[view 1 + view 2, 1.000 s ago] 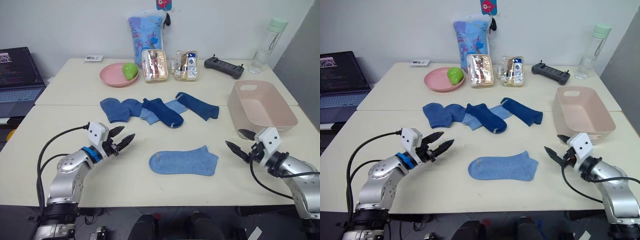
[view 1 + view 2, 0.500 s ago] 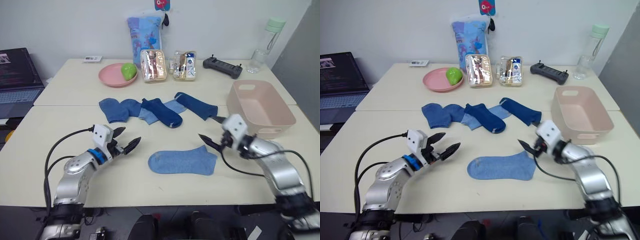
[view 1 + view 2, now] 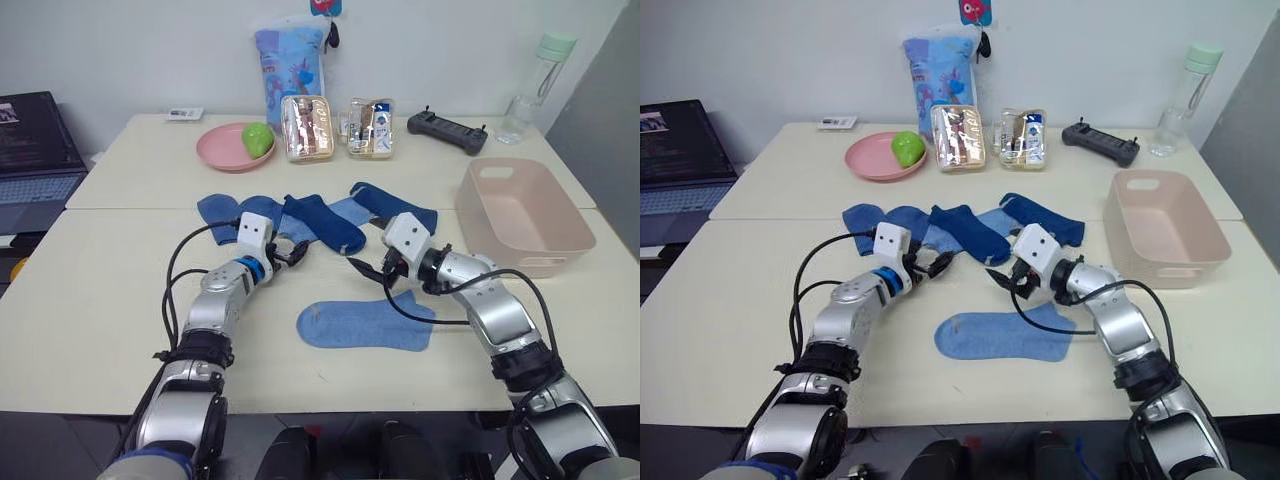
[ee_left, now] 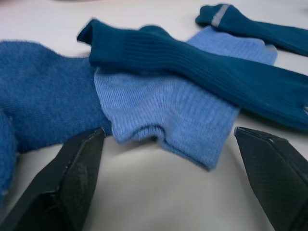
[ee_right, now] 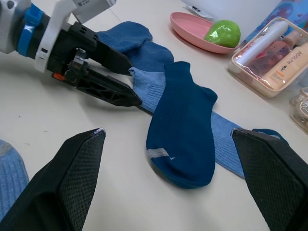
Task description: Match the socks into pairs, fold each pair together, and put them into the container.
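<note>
Left wrist view looks right at the pile of socks point(image 4: 163, 120). The left gripper point(image 3: 292, 250) has its fingers spread wide, with the edge of a light blue sock point(image 4: 166, 113) between them. A dark sock point(image 4: 202, 77) lies across that light one. So if the gripper closes here, it could pinch both socks, or drag the dark one along. Then the wrong two would get pulled out together.

The right gripper point(image 3: 372, 272) is spread wide too and holds nothing. It sits close to the left gripper, near the toe of the dark sock. If both go for the pile at once, they could bump, or tug the same sock from two ends.

One mid-blue sock point(image 3: 367, 325) lies flat alone, nearer the robot than the pile. The right arm hangs just over it. A low move could push it or crumple it.

The blues look much alike, so a wrong match is easy. I think no pair is made yet.

The tub point(image 3: 575, 232) sits on the robot's right, close to the nearest dark sock. I see nothing in it. The pink plate point(image 3: 222, 155) at the back holds a green thing point(image 3: 259, 140). Two clear pouches point(image 3: 340, 128) beside it hold small bottles. They are not part of this job.
</note>
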Robot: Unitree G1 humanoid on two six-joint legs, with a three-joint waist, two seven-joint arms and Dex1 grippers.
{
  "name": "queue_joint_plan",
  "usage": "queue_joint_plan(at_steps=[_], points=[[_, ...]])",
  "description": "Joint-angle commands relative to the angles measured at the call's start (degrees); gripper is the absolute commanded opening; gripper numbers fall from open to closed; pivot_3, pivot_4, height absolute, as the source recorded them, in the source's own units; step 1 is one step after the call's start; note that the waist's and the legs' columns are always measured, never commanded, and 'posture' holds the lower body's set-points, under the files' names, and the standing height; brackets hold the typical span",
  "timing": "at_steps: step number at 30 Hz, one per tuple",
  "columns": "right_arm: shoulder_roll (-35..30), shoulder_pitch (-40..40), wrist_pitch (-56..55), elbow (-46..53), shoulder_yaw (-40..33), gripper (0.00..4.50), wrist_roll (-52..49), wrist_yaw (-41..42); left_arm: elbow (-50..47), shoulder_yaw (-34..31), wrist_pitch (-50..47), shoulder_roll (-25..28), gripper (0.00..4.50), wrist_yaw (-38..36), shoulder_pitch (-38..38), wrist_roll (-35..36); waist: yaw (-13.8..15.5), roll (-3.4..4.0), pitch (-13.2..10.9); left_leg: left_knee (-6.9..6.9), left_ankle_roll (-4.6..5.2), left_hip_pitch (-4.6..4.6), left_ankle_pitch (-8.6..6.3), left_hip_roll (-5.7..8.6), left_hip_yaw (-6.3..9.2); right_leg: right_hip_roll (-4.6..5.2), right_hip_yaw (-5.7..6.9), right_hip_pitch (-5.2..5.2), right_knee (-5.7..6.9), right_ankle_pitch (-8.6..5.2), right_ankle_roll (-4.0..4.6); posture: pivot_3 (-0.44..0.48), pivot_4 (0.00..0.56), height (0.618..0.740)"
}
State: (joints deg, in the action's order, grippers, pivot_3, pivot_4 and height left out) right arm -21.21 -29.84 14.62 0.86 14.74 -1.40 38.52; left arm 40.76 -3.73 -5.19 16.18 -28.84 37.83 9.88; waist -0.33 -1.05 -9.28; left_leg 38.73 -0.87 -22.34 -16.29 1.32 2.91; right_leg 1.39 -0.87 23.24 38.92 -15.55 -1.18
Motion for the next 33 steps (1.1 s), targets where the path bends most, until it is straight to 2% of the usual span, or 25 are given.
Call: queue_joint_plan(at_steps=[1, 9, 11, 12, 16, 18, 22, 25, 29, 33], points=[[0.2, 0.8, 0.8, 4.6, -0.6, 4.50, -0.1, -0.6, 1.6, -0.6, 2.9, -0.5, 3.26, -0.2, 1.4, -0.2, 0.0, 0.00, 0.0, 0.01, 0.00, -0.02, 0.00, 0.00, 0.00, 0.00, -0.01, 0.00, 0.00, 0.00, 0.00, 0.000, 0.150, 0.740], [-0.2, 1.7, 1.6, 7.7, 0.4, 4.50, 0.2, 0.6, 5.3, -1.2, 5.0, -1.3, 0.74, -0.6, 4.1, -0.4, 0.0, 0.00, 0.0, 0.04, 0.00, -0.07, 0.00, 0.01, 0.01, 0.01, 0.03, 0.01, -0.02, 0.00, 0.00, 0.000, 0.150, 0.740], [0.0, 1.6, 1.8, 7.8, 0.3, 4.50, 0.2, 0.4, 5.6, -1.4, 5.6, -1.3, 0.17, -0.3, 4.4, -0.4, 0.0, 0.00, 0.0, 0.04, 0.00, -0.07, 0.00, 0.01, 0.01, 0.01, 0.03, 0.01, -0.02, 0.00, 0.00, 0.000, 0.150, 0.740], [0.0, 1.5, 1.8, 7.7, 0.3, 4.50, 0.2, 0.3, 5.6, -1.6, 5.8, -1.4, 0.07, -0.2, 4.3, -0.2, 0.0, 0.00, 0.0, 0.04, 0.00, -0.08, 0.00, 0.01, 0.01, 0.01, 0.03, 0.01, -0.02, 0.00, 0.00, 0.000, 0.150, 0.740], [0.3, 1.3, 1.6, 6.4, 0.2, 4.50, 0.3, -0.2, 2.6, -2.7, 4.2, -2.1, 0.07, -2.2, 3.2, 2.3, 0.0, 0.00, 0.0, 0.04, 0.00, -0.08, 0.00, 0.00, 0.01, 0.00, 0.03, 0.03, -0.01, 0.00, 0.00, 0.000, 0.150, 0.740], [0.1, 0.9, 0.9, 4.3, 0.2, 4.50, 1.2, -0.7, -4.0, -3.3, -0.9, -2.3, 0.07, -4.5, 0.2, 5.5, -0.1, 0.00, 0.0, 0.04, 0.00, -0.10, 0.00, 0.00, 0.00, 0.00, 0.02, 0.04, -0.02, 0.00, 0.00, 0.000, 0.150, 0.740], [-0.2, -0.9, -0.8, 0.2, 0.2, 4.50, 3.1, -1.3, -28.1, -2.6, -18.1, 1.8, 0.07, -11.1, -11.4, 15.1, -1.0, 0.00, 0.0, 0.03, -0.02, -0.10, 0.01, -0.01, -0.01, 0.01, -0.06, 0.06, -0.01, 0.00, 0.00, 0.000, 0.150, 0.740], [-0.4, -1.3, -2.2, -2.1, 0.8, 4.50, 4.1, -1.0, -39.8, -2.2, -26.3, 7.0, 0.07, -14.2, -18.6, 18.9, -1.5, 0.00, 0.0, 0.01, -0.03, -0.09, 0.01, -0.06, 0.04, 0.00, -0.03, 0.08, 0.03, 0.00, 0.01, 0.000, 0.150, 0.740], [-0.3, -2.0, -4.2, -5.3, 2.5, 4.50, 5.5, 0.5, -46.2, -2.7, -30.3, 11.5, 0.07, -15.7, -24.3, 20.7, -1.4, 0.01, 0.0, -0.01, -0.02, -0.04, 0.01, -0.07, 0.06, -0.01, 0.00, 0.03, 0.04, 0.01, 0.02, 0.000, 0.150, 0.740], [0.8, -2.9, -4.3, -7.8, 4.0, 4.50, 5.0, 3.0, -48.7, -4.2, -32.8, 12.8, 0.07, -15.4, -26.7, 22.7, -1.2, 0.01, 0.0, 0.00, -0.02, -0.04, 0.01, -0.05, 0.04, 0.00, -0.01, 0.01, 0.00, 0.01, 0.02, 0.000, 0.150, 0.740]])
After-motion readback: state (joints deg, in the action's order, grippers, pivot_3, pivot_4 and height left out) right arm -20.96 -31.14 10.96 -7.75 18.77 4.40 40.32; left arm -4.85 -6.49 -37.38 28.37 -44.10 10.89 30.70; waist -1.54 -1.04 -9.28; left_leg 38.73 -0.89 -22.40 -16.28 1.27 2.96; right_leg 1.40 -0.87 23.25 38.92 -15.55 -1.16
